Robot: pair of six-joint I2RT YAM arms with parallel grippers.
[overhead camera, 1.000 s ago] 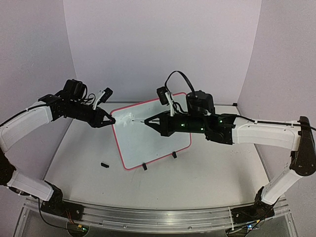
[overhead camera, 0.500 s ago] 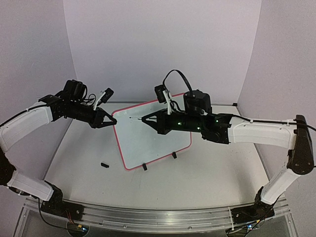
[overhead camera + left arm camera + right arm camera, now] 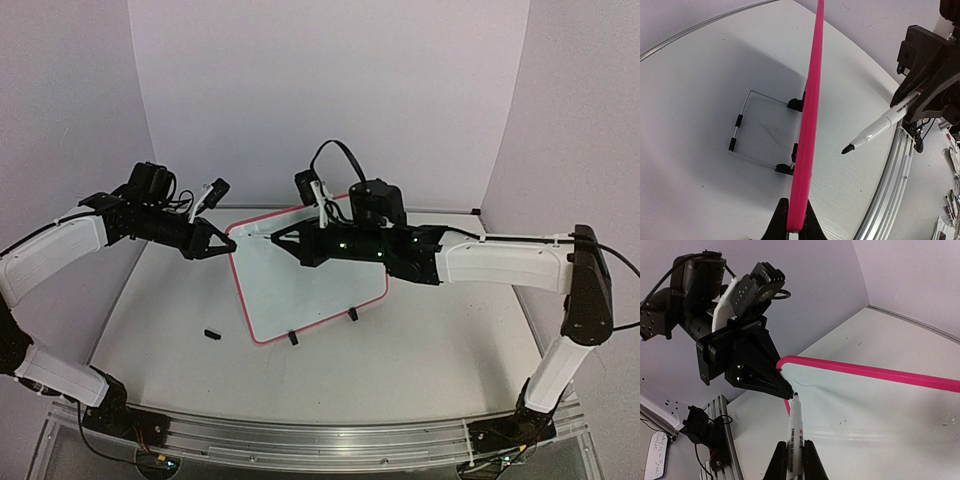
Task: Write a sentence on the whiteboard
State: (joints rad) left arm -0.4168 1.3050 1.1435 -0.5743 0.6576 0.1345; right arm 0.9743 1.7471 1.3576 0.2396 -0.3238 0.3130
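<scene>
On the white desk (image 3: 430,350), left pincer (image 3: 226,243) clamps the whiteboard (image 3: 310,290) frame, right pincer (image 3: 283,238) grips a marker (image 3: 796,435) poised off its corner: writing not begun, tip must touch down next.

Whiteboard (image 3: 300,290) white, pink frame; marker (image 3: 795,436) white, black tip.

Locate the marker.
Seen from the right wrist, the marker juts from the right end effector at bottom centre, its tip by the whiteboard corner, close to the left end effector clamping that edge.
</scene>
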